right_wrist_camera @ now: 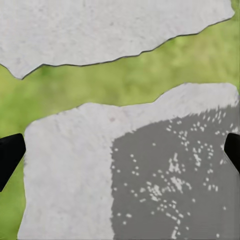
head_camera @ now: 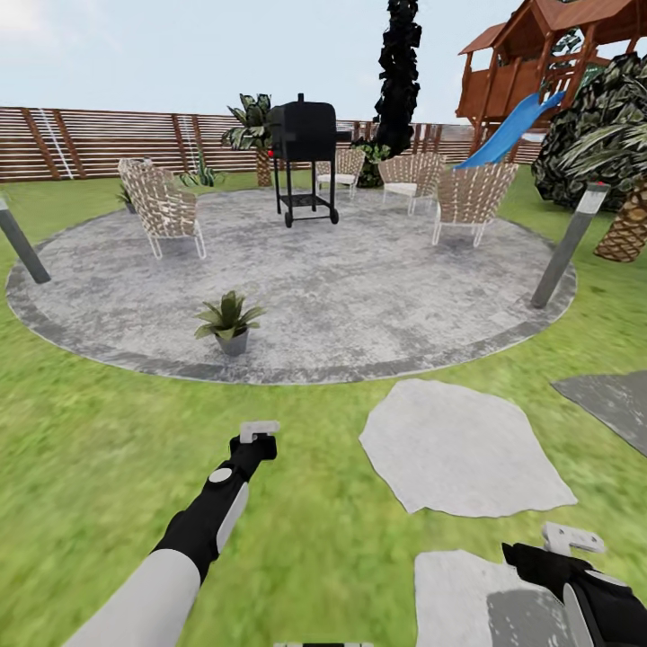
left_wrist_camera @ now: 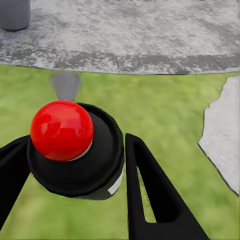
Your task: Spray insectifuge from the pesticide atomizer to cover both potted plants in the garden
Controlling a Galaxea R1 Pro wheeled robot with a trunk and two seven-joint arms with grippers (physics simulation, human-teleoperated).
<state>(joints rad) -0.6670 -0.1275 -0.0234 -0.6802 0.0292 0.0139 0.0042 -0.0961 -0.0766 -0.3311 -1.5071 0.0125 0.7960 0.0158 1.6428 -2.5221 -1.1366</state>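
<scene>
Lawn (head_camera: pixel 99 467): green, running to a slatted fence (head_camera: pixel 90 139) at the back. A round grey patio (head_camera: pixel 359 288) sits ahead of the robot, carrying wicker chairs (head_camera: pixel 162 211) and a black grill (head_camera: pixel 305 157). Grey bollard lamps (head_camera: pixel 566 247) stand at its edges. A playhouse (head_camera: pixel 548 54) with a blue slide is at the far right.

Stepping stones (head_camera: pixel 463 445): pale slabs set in the grass between robot and patio. The nearest lies under the right arm.

Plant (head_camera: pixel 229 322): one small potted rosette stands on the patio just inside its near edge, ahead of the left arm and well apart from it. A second low plant (head_camera: pixel 126 196) appears by the far left chair; too small to confirm.

Left gripper (head_camera: pixel 259 433): extended forward over the grass toward the near plant. In the left wrist view its black fingers (left_wrist_camera: pixel 150 185) are clamped either side of the atomizer (left_wrist_camera: pixel 75 150), seen end on: a dark round body topped by a red cap. The bottle points outward toward the patio, a hold that would suit aiming the spray.

Right gripper (head_camera: pixel 572 539): held low over the near stone, idle. In the right wrist view its fingertips (right_wrist_camera: pixel 10 155) sit at opposite margins, spread wide with nothing between.

Assessment: pickup complete; the robot stands short of spraying range, and closing on the near plant is the likely next requirement.
</scene>
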